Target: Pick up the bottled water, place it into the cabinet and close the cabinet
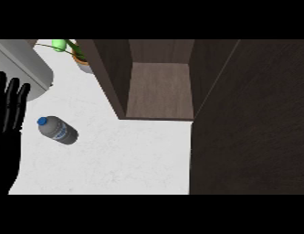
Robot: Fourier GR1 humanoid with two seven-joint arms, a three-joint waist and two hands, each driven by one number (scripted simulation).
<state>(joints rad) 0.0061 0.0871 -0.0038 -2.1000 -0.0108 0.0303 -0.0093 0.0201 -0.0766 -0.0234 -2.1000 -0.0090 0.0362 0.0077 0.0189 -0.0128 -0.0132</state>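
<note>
Head view, looking steeply down: we see a white counter (134, 155) with the bottled water (57, 130) near its left edge, blue cap pointing up and left, apparently upright and seen from above. Nothing touches it. Our left hand (1, 109) shows at the counter's left edge, fingers straight, spread and pointing upward, holding nothing; it sits just beside the bottle but apart from it. Our right hand is not visible. Along the counter's far edge the wooden cabinet (159, 91) is open, its shelf bare, and its dark door (259, 119) fills the right side. A potted plant (79, 54) occupies the far-left corner. We judge the task unstarted: picking, placing and closing all remain.
</note>
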